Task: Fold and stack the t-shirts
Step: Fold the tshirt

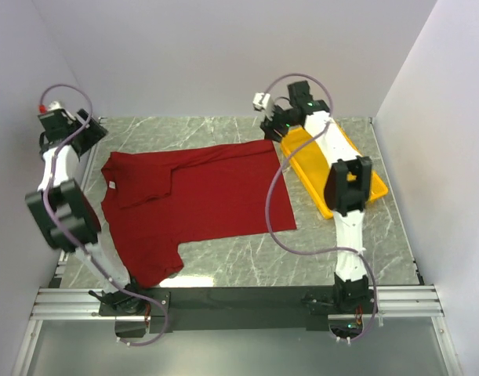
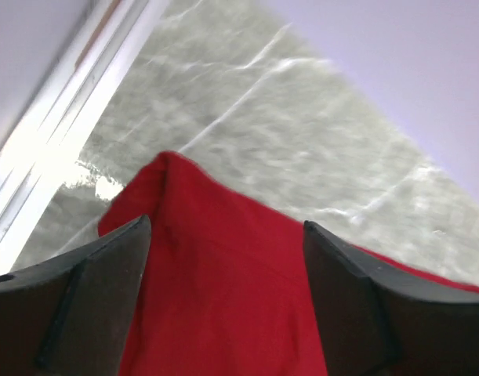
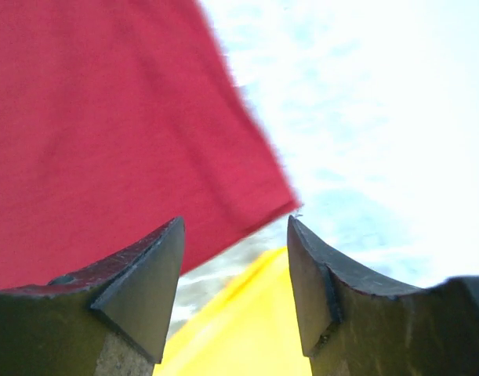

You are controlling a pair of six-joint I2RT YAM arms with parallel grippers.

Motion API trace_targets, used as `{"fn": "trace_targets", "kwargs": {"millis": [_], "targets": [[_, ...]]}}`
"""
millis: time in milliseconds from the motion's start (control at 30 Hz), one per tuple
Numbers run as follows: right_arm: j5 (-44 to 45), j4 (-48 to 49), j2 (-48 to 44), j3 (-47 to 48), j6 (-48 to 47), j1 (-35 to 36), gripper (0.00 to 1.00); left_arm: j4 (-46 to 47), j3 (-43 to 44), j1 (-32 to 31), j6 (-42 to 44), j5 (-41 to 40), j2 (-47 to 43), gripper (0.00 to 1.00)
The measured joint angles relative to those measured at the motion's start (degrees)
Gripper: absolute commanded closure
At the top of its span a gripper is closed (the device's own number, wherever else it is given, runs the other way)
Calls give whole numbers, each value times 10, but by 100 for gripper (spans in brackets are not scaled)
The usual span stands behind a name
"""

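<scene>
1. While both arms hung over the far side of the table (image 1: 223, 129), the dark red t-shirt (image 1: 200, 196) lay spread on the marbled surface between them, its neck towards the left arm and its hem towards the right.
2. Its small neck label (image 1: 111, 182) showed as a pale speck at the collar, near the left edge of the table.
3. One sleeve (image 1: 145, 184) lay folded in over the chest, while the other sleeve (image 1: 149, 266) stuck out flat towards the near edge, close to the left arm's base.
4. The rest of the shirt lay flat, though with soft creases across the body.
5. The left gripper (image 2: 226, 227) was released: its two dark fingers (image 2: 106, 290) stood wide apart, with red cloth lying on the table below the gap and nothing pinched between them.
6. From the left wrist, a rounded fold of the shirt pointed away from the gripper, with bare marble beyond it.
7. The right gripper (image 3: 234, 223) was also released, its fingers (image 3: 145, 274) apart and clasping nothing.
8. From the right wrist, the shirt's far hem corner lay past the fingertips, with the yellow tray (image 1: 374, 182) showing between the fingers.
9. That tray sat on the right side of the table, just beside the shirt's hem and partly under the right arm; whether the two touched could not be told.
</scene>
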Motion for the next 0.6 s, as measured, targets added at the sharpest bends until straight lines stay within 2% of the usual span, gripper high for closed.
{"fn": "trace_targets", "kwargs": {"millis": [133, 200, 400, 600], "targets": [[71, 2, 90, 138, 20, 20, 41, 51, -104, 12, -11, 4, -153, 14], [109, 9, 114, 155, 37, 30, 41, 73, -158, 28, -25, 17, -216, 14], [212, 25, 150, 152, 119, 46, 44, 85, -265, 62, -48, 29, -290, 14], [272, 40, 179, 169, 188, 47, 45, 71, -307, 59, -60, 41, -315, 15]]}}
